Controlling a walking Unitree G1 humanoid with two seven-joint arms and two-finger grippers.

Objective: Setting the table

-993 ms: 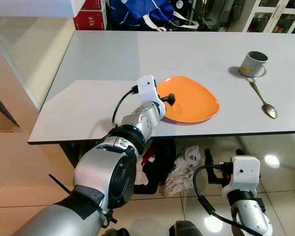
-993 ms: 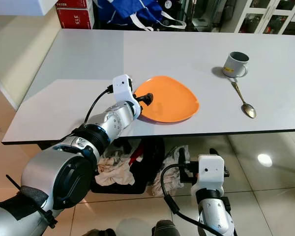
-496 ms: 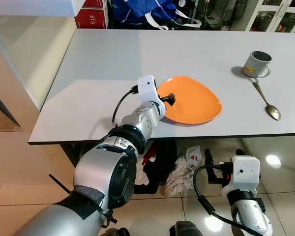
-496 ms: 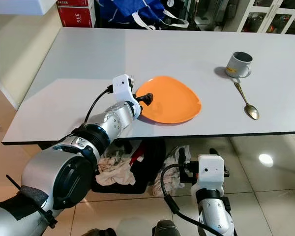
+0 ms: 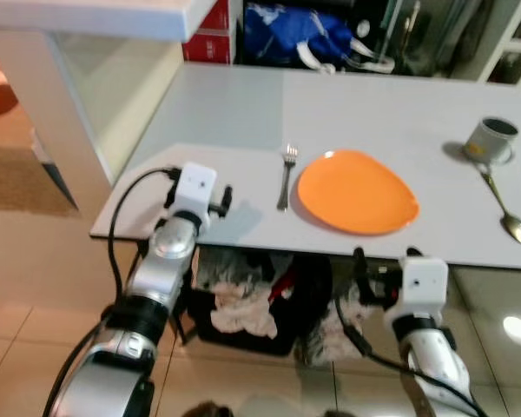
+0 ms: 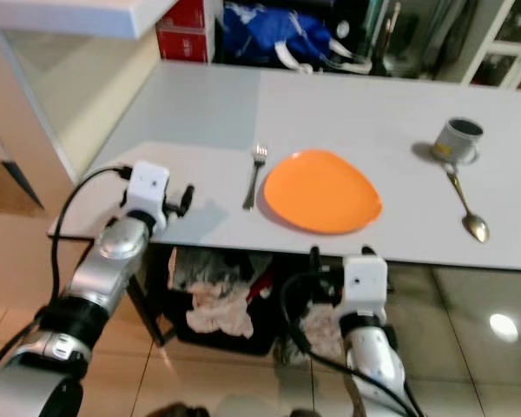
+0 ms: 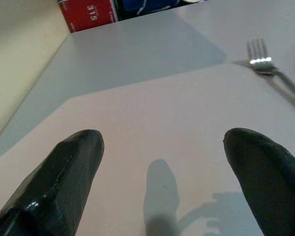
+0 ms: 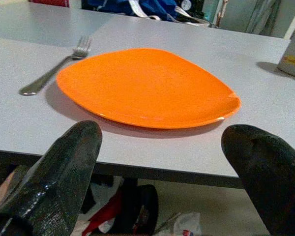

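Observation:
An orange plate (image 5: 358, 191) lies near the front edge of the grey table (image 5: 373, 104). A silver fork (image 5: 284, 176) lies just left of it, tines pointing away from me. At the far right stand a grey mug (image 5: 491, 139) and, in front of it, a spoon (image 5: 504, 204). My left gripper (image 5: 224, 200) hovers low over the table's front left corner, open and empty, left of the fork (image 7: 273, 69). My right gripper (image 8: 162, 132) is open at the table's front edge, level with the plate (image 8: 147, 86) and pointing at it.
A red box (image 5: 215, 26) and a blue bag (image 5: 304, 35) sit beyond the table's far edge. Crumpled cloths and a dark basket (image 5: 252, 304) lie under the table. A white counter (image 5: 87, 13) and a beige wall stand at the left. The floor is tiled.
The camera has turned left and shifted. My left gripper has left the plate's rim and moved to the front left corner. A fork now lies left of the plate. My right gripper rose to the table edge.

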